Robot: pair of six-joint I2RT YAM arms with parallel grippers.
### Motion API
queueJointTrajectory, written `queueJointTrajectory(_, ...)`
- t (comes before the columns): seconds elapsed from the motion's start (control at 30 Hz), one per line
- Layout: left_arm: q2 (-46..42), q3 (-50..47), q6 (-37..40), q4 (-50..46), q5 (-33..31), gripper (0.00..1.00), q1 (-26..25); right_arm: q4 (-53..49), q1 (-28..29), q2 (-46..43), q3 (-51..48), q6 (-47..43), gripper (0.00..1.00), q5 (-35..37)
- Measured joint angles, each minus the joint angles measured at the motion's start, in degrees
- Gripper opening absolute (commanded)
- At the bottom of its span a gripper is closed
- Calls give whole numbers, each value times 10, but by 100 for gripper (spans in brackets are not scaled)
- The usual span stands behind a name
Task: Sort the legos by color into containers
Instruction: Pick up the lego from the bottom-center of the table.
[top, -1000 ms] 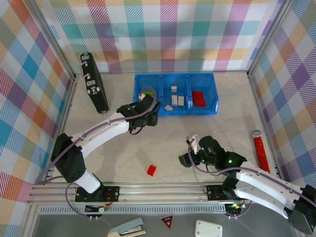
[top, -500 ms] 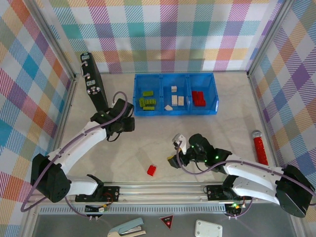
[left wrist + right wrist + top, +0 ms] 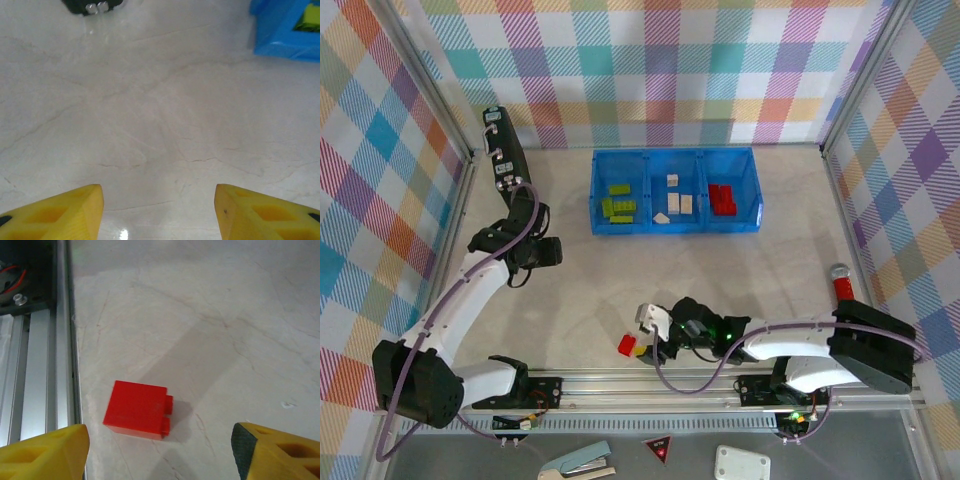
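Note:
One red lego (image 3: 627, 345) (image 3: 137, 410) lies on its side near the table's front edge, studs pointing right in the right wrist view. My right gripper (image 3: 642, 340) (image 3: 160, 452) hovers just beside and above it, open, with the brick ahead of the yellow fingertips and untouched. The blue tray of containers (image 3: 675, 228) (image 3: 285, 35) holds green legos (image 3: 618, 208) (image 3: 310, 20) on the left, cream legos (image 3: 675, 203) in the middle and red legos (image 3: 722, 198) on the right. My left gripper (image 3: 556, 252) (image 3: 159, 210) is open over bare table, left of the tray.
A black upright device (image 3: 505, 165) (image 3: 92, 6) leans at the back left, close to the left arm. A red cylinder (image 3: 845, 305) lies by the right wall. The aluminium rail (image 3: 620, 385) (image 3: 40, 365) runs just beside the loose red lego.
The left arm has pulled back from the tray's left compartment to the left and toward me. The right gripper has slid left across the table up to the loose red lego.

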Motion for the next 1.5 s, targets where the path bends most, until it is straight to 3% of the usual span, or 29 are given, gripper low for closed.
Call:
queueJointTrajectory(0.47,3,-9,15,3,30,60,39,144,36,130,-14,2,76,30)
queueJointTrajectory(0.73,3,-9,19,6,35,60,42,219,46,203,-17,36,70,45)
queueJointTrajectory(1.2,2,-12,19,6,38,59,45,255,48,223,-17,51,54,70)
queueJointTrajectory(1.5,2,-12,19,6,39,59,45,259,34,223,-7,52,51,92)
